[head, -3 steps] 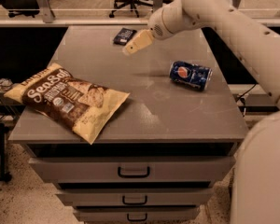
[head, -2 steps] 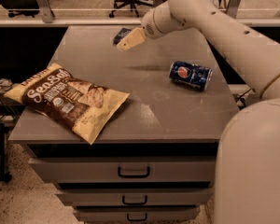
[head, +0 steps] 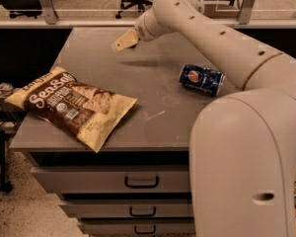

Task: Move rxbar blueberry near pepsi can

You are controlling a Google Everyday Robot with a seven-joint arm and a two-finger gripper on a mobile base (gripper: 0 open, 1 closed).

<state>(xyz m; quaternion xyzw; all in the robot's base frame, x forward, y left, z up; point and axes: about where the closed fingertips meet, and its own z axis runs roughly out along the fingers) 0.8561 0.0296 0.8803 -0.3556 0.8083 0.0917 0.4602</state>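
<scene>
The gripper point(head: 124, 41) hovers over the worktop's point(head: 153, 107) far edge; the bar is hidden, likely under it. The can point(head: 201, 79) lies at four o'clock, well apart. Jaws released or clenched: cannot tell.

A grey tabletop point(head: 153, 95) sits on a stack of drawers point(head: 138, 181). A brown-and-cream chip bag point(head: 71, 105) lies flat on its front left part, with the left corner sticking out past the tabletop's left edge. A blue soda can point(head: 201, 79) lies on its side toward the right, well apart from the bag. The hand point(head: 124, 41) hangs over the far middle of the tabletop.
</scene>
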